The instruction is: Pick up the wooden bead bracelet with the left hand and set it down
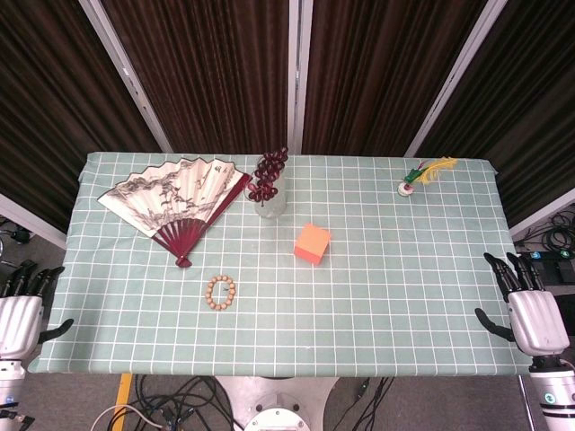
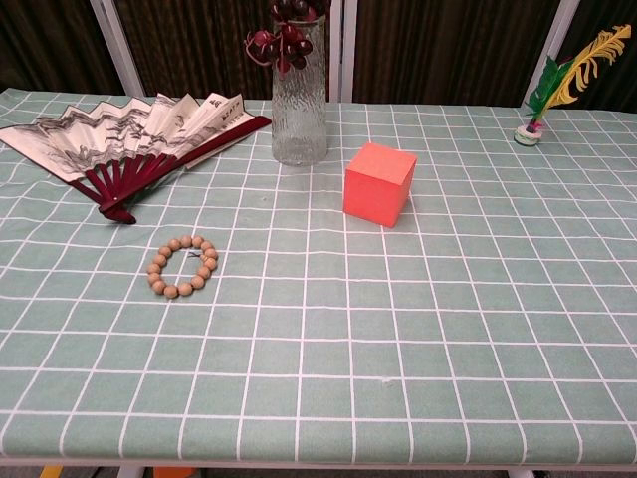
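- Left hand (image 1: 20, 314): rests off the near left corner of the bench, fingers (image 1: 27, 278) spread apart and holding nothing; seen in the head view only.
- Right hand (image 1: 530, 310): rests off the near right corner, fingers likewise apart and empty.
- Bracelet (image 2: 181, 266): a ring of wooden beads lying flat on the green checked cloth, near and left of centre, well apart from both hands and touching nothing else.
- Progress: judged from this layout, no part of the task is done. The reach, the grasp, the lift and the setting down all remain.
- Surroundings: an open paper fan (image 2: 129, 129) lies beyond the bracelet on the left; a glass vase (image 2: 299, 95) holding dark red beads stands far centre; an orange cube (image 2: 379, 184) sits just right of centre; a feathered shuttlecock (image 2: 557, 85) lies at the far right.
- Bench (image 1: 413, 296): its near edge is visible in the chest view.
- Limits of view: both arms are cropped at the frame edge, the chest view shows no hand, and the bracelet's small dark mark on its right side is too small to identify.
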{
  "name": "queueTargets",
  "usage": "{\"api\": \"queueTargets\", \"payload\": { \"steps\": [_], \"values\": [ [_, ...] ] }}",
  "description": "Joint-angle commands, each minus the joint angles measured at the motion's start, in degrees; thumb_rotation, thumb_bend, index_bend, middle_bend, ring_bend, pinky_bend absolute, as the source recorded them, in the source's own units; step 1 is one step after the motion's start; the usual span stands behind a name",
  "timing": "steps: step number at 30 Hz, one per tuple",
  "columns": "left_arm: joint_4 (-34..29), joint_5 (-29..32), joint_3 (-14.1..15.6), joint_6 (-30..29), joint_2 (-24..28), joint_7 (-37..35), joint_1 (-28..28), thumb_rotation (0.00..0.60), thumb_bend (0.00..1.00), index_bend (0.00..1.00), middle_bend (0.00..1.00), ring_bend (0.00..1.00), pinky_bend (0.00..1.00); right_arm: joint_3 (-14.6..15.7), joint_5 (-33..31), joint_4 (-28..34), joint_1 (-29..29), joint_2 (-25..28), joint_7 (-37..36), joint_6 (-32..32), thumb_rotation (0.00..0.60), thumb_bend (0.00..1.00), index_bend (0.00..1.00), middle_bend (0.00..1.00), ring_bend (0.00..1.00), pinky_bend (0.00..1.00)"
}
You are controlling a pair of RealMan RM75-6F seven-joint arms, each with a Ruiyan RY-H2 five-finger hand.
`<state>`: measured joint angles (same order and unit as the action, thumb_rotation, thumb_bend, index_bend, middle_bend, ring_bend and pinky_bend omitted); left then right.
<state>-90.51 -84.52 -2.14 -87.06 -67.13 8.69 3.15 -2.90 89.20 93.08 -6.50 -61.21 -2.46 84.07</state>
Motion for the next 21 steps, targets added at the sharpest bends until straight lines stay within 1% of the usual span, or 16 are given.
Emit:
{"api": "queueTargets", "payload": {
  "steps": [1, 8, 10, 12, 13, 15, 16, 19, 21],
  "values": [
    [0.02, -0.05, 0.08, 0.12, -0.02, -0.30, -0.01, 0.600, 0.00, 0.19, 0.22, 0.11, 0.13, 0.04, 0.14, 0.08, -0.10, -0.05, -0.01, -0.09, 0.600, 0.17, 0.00, 0.14, 0.00, 0.07],
    [0.01, -1.50, 0.20, 0.17, 0.50, -1.31, 0.48, 0.600, 0.00, 0.19, 0.22, 0.11, 0.13, -0.06, 0.66, 0.16, 0.54, 0.25, -0.56, 1.56, 0.600, 0.16, 0.00, 0.13, 0.00, 0.07],
    [0.37, -3.11, 0.30, 0.50, 0.89, -1.85, 1.28, 0.600, 0.00, 0.20, 0.23, 0.11, 0.13, -0.17, 0.87, 0.25, 0.98, 0.61, -0.67, 2.59, 0.600, 0.16, 0.00, 0.13, 0.00, 0.07],
    [0.67, -4.98, 0.41, 1.19, 1.41, -2.78, 2.45, 0.600, 0.00, 0.23, 0.26, 0.13, 0.15, -0.38, 0.87, 0.45, 1.37, 1.07, -0.47, 3.50, 0.600, 0.16, 0.00, 0.13, 0.00, 0.07],
    [1.14, -6.86, 0.48, 1.62, 1.66, -3.94, 3.55, 0.600, 0.00, 0.24, 0.28, 0.15, 0.17, -0.57, 0.84, 0.60, 1.61, 1.40, -0.29, 4.12, 0.600, 0.16, 0.00, 0.13, 0.00, 0.07],
    [2.43, -10.35, 0.74, 2.60, 1.74, -6.97, 5.74, 0.600, 0.00, 0.30, 0.36, 0.21, 0.22, -0.91, 0.70, 0.89, 1.89, 1.89, -0.07, 4.89, 0.600, 0.16, 0.00, 0.13, 0.00, 0.07],
    [3.69, -13.00, 0.89, 3.21, 1.51, -9.39, 7.53, 0.600, 0.00, 0.32, 0.38, 0.22, 0.22, -1.15, 0.65, 1.08, 2.00, 2.13, -0.06, 5.33, 0.600, 0.16, 0.00, 0.13, 0.00, 0.07],
    [8.92, -20.47, 0.94, 3.04, -1.16, -13.83, 12.35, 0.600, 0.00, 0.42, 0.48, 0.32, 0.27, -1.44, 0.92, 1.19, 1.98, 2.18, -0.25, 5.81, 0.600, 0.16, 0.00, 0.12, 0.00, 0.07],
    [11.47, -23.53, 1.40, 4.69, -2.74, -15.01, 15.31, 0.600, 0.01, 0.44, 0.51, 0.35, 0.32, -1.24, 1.23, 1.23, 1.85, 2.26, -0.37, 5.45, 0.600, 0.16, 0.00, 0.12, 0.00, 0.07]
  ]
}}
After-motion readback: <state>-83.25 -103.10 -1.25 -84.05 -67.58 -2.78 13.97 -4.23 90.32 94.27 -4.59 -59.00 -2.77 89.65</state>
